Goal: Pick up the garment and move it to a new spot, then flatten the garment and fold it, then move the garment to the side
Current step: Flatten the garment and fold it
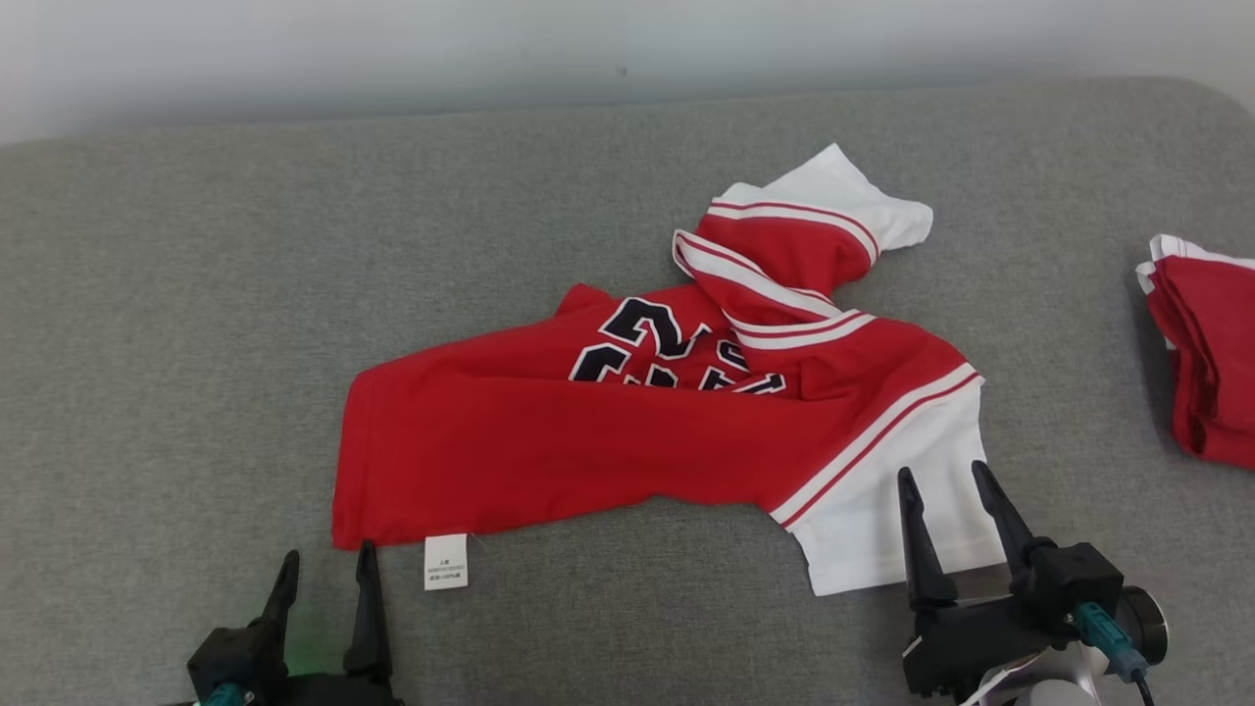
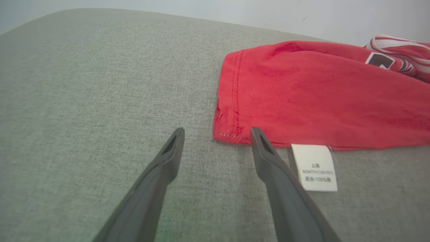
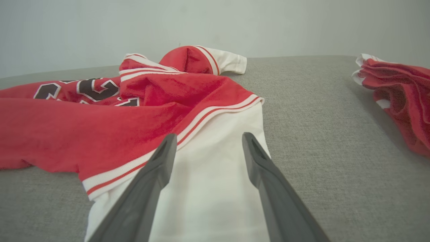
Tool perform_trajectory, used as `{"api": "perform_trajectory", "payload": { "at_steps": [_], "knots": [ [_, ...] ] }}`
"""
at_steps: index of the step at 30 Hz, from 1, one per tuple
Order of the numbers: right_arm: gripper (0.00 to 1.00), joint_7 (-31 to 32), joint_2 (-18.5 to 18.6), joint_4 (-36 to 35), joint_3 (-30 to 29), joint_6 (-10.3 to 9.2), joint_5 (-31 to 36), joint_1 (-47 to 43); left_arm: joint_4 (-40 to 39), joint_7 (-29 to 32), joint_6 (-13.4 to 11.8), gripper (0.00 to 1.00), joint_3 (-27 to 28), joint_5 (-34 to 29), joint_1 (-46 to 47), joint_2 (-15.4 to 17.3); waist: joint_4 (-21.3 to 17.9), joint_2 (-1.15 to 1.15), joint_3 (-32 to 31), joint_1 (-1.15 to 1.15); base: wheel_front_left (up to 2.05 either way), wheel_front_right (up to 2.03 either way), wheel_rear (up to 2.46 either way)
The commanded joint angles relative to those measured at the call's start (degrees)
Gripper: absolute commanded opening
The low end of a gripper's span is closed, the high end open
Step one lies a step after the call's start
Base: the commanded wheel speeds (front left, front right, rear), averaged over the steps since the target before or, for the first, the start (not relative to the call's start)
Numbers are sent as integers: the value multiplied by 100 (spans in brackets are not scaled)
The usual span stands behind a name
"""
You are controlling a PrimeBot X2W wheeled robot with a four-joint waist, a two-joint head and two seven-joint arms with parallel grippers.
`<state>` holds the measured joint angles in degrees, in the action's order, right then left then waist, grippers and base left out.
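Head view: left gripper (image 1: 329, 551), right gripper (image 1: 942, 470) wide open, empty.

A grey fabric-covered surface (image 1: 196, 294) carries a rumpled red and white shirt (image 1: 549, 451) near its middle, its white label (image 1: 445, 561) flat on the cloth, and a folded red garment (image 1: 1211, 363) at the right edge.

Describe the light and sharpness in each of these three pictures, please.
Head view: soft, even light, faint shadows under the shirt, a green glow by the left end effector. Left wrist view: the far edge of the gray surface bows; the label is sharp. Right wrist view: the white sleeve near the lens looks soft.
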<state>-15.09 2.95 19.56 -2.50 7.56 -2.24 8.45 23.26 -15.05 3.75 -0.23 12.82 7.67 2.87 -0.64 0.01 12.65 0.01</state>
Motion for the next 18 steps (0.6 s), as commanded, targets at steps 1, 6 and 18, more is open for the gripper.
{"api": "perform_trajectory", "payload": {
  "at_steps": [1, 6, 18],
  "knots": [
    [100, -6, -8, -2, -23, -14, 51, 66, 35, -17, -33, 100, 13, 28, 102, 4, -138, -1, 169, -1, 0, 0, 0],
    [100, -6, -11, -24, -123, -14, 122, 84, 115, -17, -87, 100, 84, 29, 160, 5, -228, -1, 241, -1, 0, 0, 0],
    [100, -6, -11, -53, -282, -15, 142, 109, 695, 20, -305, 0, 286, 214, 343, -5, -464, -1, 382, -1, 0, 0, 0]
  ]
}}
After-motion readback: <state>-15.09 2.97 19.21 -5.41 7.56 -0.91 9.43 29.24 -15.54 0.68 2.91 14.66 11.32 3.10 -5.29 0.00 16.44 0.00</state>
